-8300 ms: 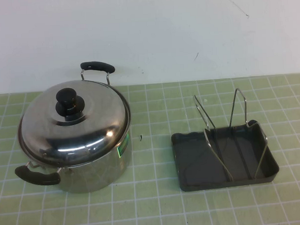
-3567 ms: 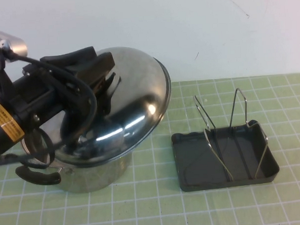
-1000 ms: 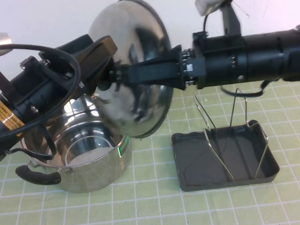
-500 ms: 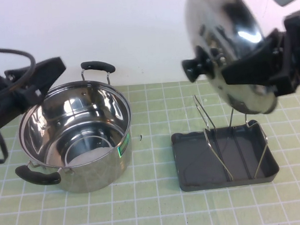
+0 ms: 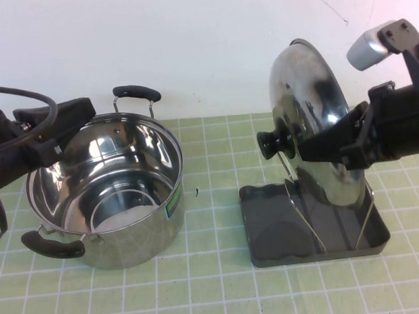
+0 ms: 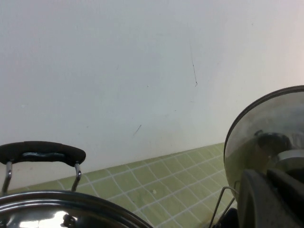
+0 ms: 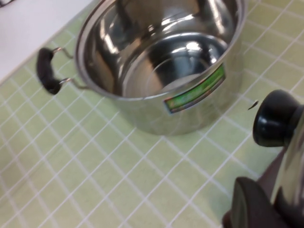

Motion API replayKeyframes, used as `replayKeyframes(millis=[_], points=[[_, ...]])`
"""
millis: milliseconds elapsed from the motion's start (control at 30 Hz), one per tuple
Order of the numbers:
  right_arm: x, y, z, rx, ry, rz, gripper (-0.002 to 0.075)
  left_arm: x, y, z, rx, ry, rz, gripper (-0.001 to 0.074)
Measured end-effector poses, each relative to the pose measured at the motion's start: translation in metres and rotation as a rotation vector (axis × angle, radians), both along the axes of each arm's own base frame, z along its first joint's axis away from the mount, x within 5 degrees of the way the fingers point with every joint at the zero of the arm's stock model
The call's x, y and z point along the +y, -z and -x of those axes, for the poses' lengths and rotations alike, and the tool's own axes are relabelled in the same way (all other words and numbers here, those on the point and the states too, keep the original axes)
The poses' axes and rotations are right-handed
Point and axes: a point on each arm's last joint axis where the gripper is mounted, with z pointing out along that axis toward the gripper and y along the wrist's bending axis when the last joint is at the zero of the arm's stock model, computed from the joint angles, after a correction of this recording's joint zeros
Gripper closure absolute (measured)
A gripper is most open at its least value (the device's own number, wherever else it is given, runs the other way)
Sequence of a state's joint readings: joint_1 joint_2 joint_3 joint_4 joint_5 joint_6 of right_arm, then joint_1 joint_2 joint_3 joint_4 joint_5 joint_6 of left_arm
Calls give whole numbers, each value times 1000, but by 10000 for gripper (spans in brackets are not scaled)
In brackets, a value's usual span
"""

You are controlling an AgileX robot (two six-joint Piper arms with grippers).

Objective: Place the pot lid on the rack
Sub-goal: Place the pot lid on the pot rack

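Observation:
The pot lid (image 5: 311,105) stands on edge, its black knob (image 5: 271,144) facing left, its lower rim down among the wire loops of the rack (image 5: 267,231). My right gripper (image 5: 333,144) is shut on the lid's rim from the right. The right wrist view shows that gripper (image 7: 280,204), the lid's edge (image 7: 297,166) and the knob (image 7: 278,118). My left gripper (image 5: 70,122) is shut and empty above the far left rim of the pot. Its fingers (image 6: 254,199) show in the left wrist view, with the lid (image 6: 266,137) beyond.
The open steel pot (image 5: 104,195) with two black handles stands at the left on the green tiled mat; it also shows in the right wrist view (image 7: 161,57). A white wall runs close behind. Bare mat lies between pot and rack.
My left gripper lifted the lid off the pot and passed it to my right gripper. In the last half second the right gripper has lowered the lid into the rack's loops.

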State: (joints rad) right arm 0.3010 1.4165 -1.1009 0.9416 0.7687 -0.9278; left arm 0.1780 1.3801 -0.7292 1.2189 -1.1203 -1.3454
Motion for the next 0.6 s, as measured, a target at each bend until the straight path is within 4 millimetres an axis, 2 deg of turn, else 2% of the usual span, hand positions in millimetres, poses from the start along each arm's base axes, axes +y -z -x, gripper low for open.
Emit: replayKeyframes(millis=[600], points=[[3,19,-14,40,17,14,638,-3,6,4,23,53,-71,734]])
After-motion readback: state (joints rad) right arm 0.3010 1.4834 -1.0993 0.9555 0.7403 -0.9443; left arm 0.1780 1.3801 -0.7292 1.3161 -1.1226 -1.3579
